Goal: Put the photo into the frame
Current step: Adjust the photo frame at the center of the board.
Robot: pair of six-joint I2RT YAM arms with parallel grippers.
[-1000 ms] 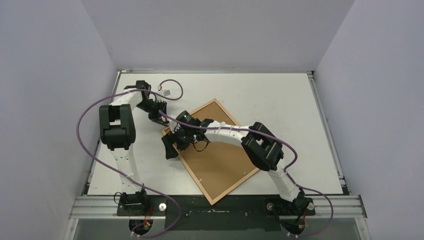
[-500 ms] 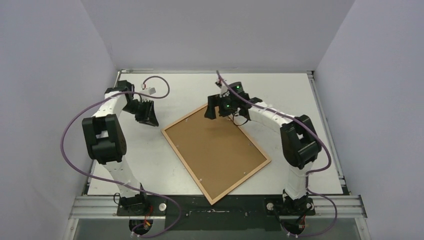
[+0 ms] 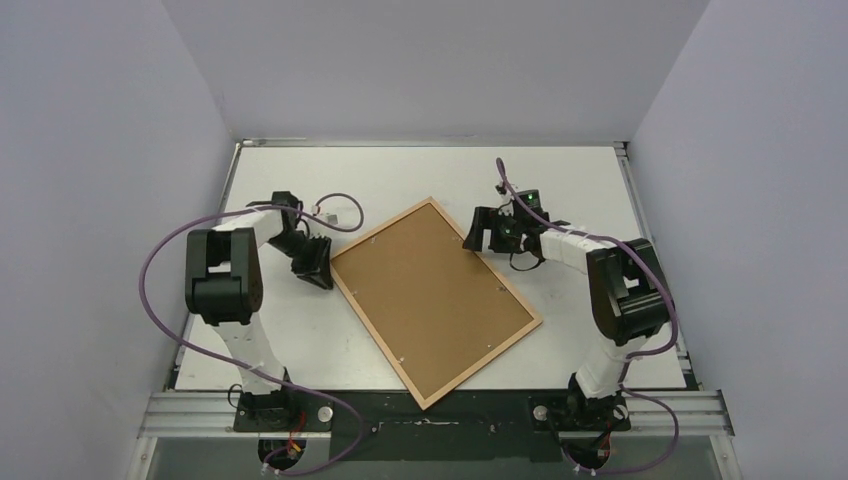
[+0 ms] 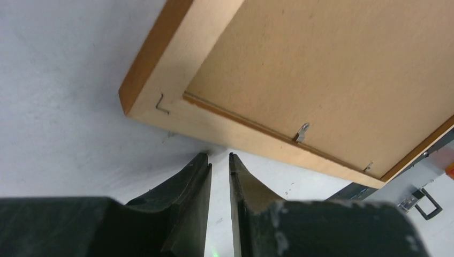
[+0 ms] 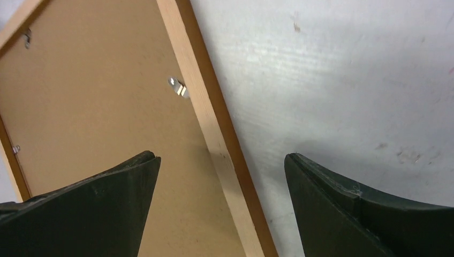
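Overhead view from behind; both wrist views close, downward, sharing the frame [image 3: 432, 300] edges.

- Frame [image 3: 432, 300] lies flat, face-down, turned diagonal, mid desk [image 3: 560, 170].
- Backing sheet [image 3: 425, 285] sits in frame's back.
- Left pincer [image 3: 313, 262] just beside frame's left corner.
- Right pincer [image 3: 487, 231] over frame's far-right edge.

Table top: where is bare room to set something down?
Bare table runs along the far edge beyond the frame, and at the near right corner. Crowded: the frame's left corner by the left gripper, its right edge under the right gripper.
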